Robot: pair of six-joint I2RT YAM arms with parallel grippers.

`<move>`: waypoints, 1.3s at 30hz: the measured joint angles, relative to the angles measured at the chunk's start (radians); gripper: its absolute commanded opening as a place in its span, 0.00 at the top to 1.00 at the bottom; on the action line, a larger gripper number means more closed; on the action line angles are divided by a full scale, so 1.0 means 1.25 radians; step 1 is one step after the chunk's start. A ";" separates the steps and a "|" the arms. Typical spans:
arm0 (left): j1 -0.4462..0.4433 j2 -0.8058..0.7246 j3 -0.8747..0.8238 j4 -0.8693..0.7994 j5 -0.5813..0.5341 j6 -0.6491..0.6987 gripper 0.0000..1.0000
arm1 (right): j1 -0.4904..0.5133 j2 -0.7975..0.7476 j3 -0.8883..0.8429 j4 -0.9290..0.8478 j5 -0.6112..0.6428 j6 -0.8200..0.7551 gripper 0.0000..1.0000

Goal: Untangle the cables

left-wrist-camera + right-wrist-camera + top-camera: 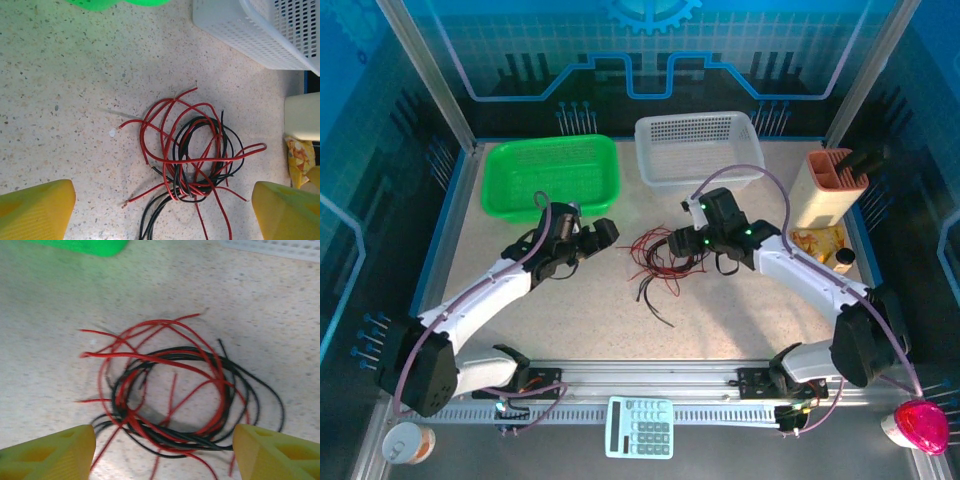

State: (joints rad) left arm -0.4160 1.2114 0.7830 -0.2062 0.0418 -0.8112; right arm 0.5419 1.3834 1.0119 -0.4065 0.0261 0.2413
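No legible text
Nothing can be read; key markings on the calculator (well apart from the cables, on their near side) are too small to be made out.

Cables blurred, their lower ends cut off

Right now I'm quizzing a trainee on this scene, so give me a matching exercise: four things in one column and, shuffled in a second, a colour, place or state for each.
Column one:
1. left basket
2. right basket
3. cables
4. calculator

Column two:
a. red and black, tangled
b. white, far side
c. near edge, lowest in the top view
d. green

Pairs: 1-d, 2-b, 3-a, 4-c.
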 measured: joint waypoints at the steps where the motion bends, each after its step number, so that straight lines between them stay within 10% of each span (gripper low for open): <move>1: 0.000 -0.005 0.000 0.000 -0.002 -0.001 0.05 | 0.001 0.010 0.009 -0.010 0.018 -0.015 0.25; 15: 0.000 -0.035 0.000 0.001 -0.008 -0.018 0.01 | 0.007 0.237 0.133 -0.036 0.103 -0.132 0.30; 21: 0.000 -0.035 0.000 0.008 -0.005 -0.038 0.01 | 0.007 0.314 0.193 -0.020 0.092 -0.155 1.00; 39: 0.000 0.004 -0.027 0.158 0.028 -0.216 0.01 | 0.007 -0.006 -0.058 0.105 0.042 -0.092 1.00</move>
State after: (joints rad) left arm -0.4160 1.2160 0.7486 -0.0082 0.0765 -1.0813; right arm 0.5510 1.3762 0.9390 -0.2752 0.0788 0.1257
